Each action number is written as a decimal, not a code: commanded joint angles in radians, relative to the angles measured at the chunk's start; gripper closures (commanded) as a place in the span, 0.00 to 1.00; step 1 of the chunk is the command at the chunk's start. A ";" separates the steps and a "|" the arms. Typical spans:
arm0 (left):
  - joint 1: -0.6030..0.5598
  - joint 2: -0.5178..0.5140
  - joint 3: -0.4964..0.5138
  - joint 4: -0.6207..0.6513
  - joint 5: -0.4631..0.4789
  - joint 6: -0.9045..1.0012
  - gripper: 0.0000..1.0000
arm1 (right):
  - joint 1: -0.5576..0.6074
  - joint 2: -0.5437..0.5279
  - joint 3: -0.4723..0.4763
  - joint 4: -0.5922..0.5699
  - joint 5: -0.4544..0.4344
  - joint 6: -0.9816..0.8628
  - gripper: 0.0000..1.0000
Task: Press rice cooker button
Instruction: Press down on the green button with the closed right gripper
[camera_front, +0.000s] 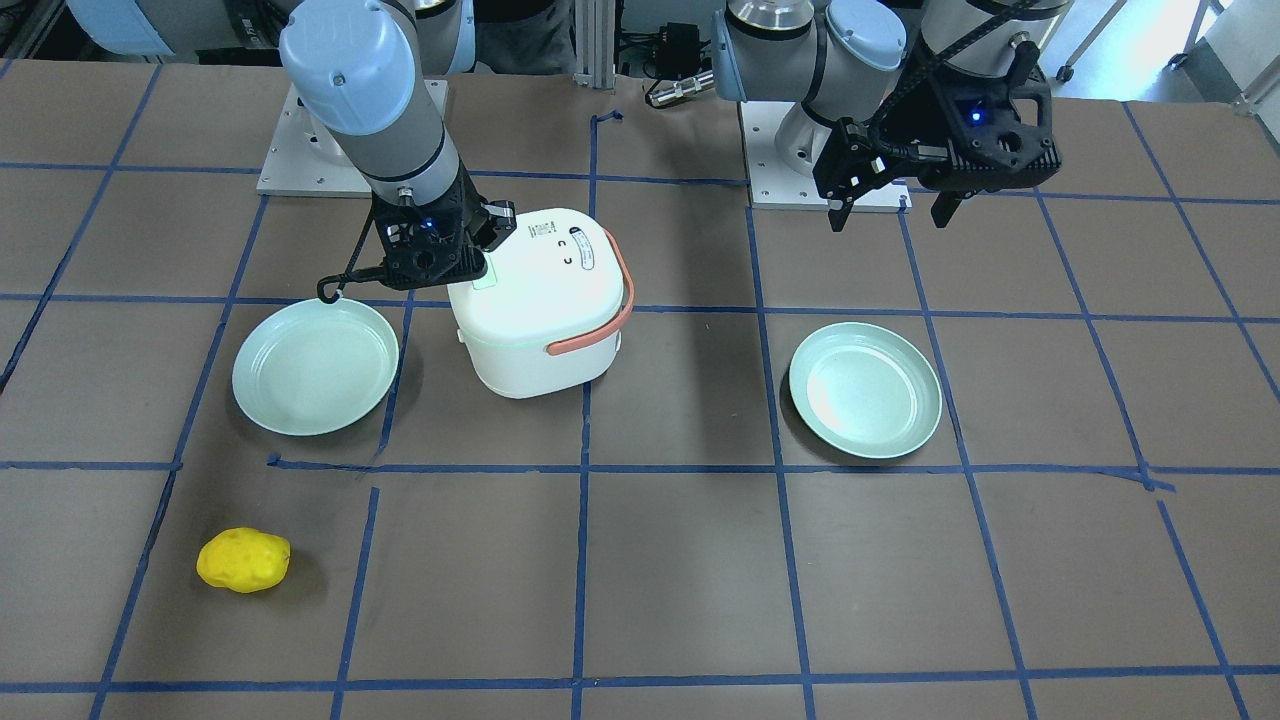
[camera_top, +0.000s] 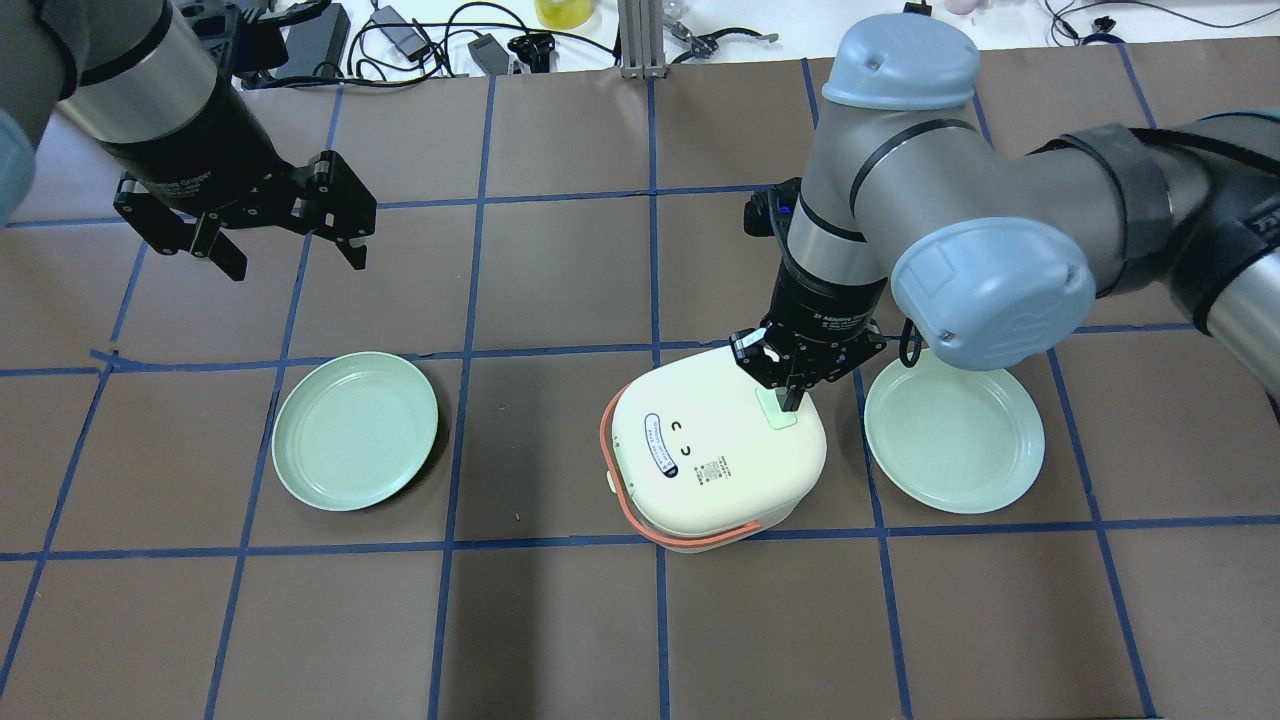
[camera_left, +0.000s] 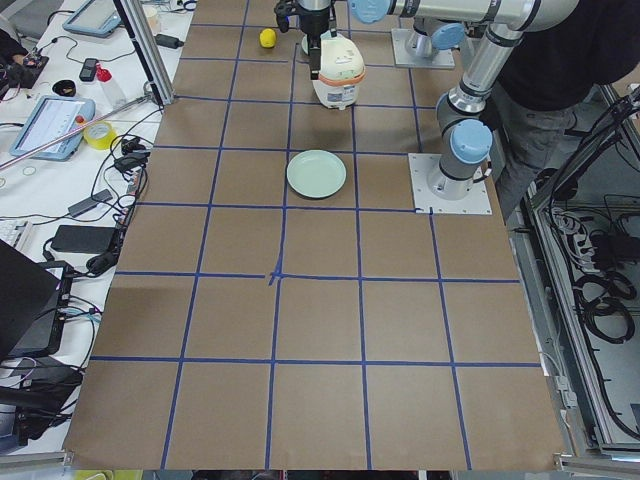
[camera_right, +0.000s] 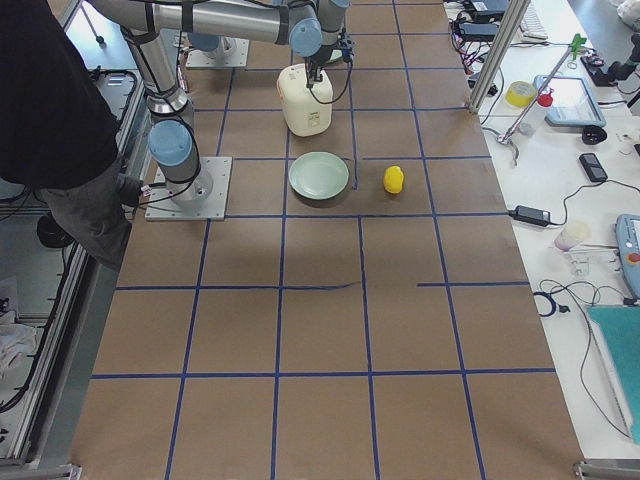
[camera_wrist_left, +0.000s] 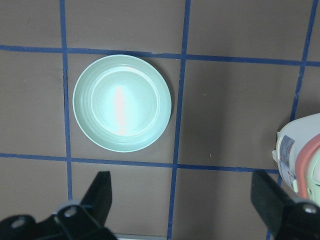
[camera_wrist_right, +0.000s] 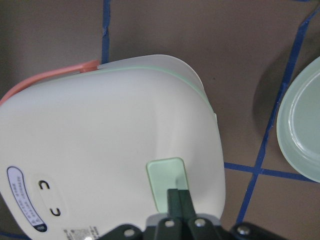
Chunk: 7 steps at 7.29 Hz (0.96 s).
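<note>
button (camera_wrist_right: 166, 180) pale green, at 2 o'clock on rice cooker (camera_top: 700, 460) top seen from overhead, mid-table | right gripper (camera_top: 790, 398) pinched together, empty, tips down at button, contact unsure | advise push straight down, centred, no sideways slip | left gripper (camera_top: 290, 235) spread wide, empty, at 10 o'clock

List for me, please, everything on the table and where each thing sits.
table: 1, brown with a blue tape grid
rice cooker: 1, white with an orange handle, mid-table between the plates
button: 1, pale green, on the cooker's lid
plates: 2, pale green, both empty; left plate apart from the cooker, right plate close beside it
lumpy object: 1, yellow, far side, beyond the right plate
left pincer: 1, black, open, above bare table
right pincer: 1, black, shut, tips at the button
</note>
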 joint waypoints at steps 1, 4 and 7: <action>0.000 0.000 0.000 0.000 0.000 0.000 0.00 | 0.003 0.000 0.020 -0.026 0.005 0.001 1.00; 0.000 0.000 0.000 0.000 0.000 0.000 0.00 | 0.003 0.011 0.020 -0.029 0.006 0.002 1.00; 0.000 0.000 0.000 0.000 0.000 0.000 0.00 | 0.003 0.002 -0.103 0.008 0.023 0.025 1.00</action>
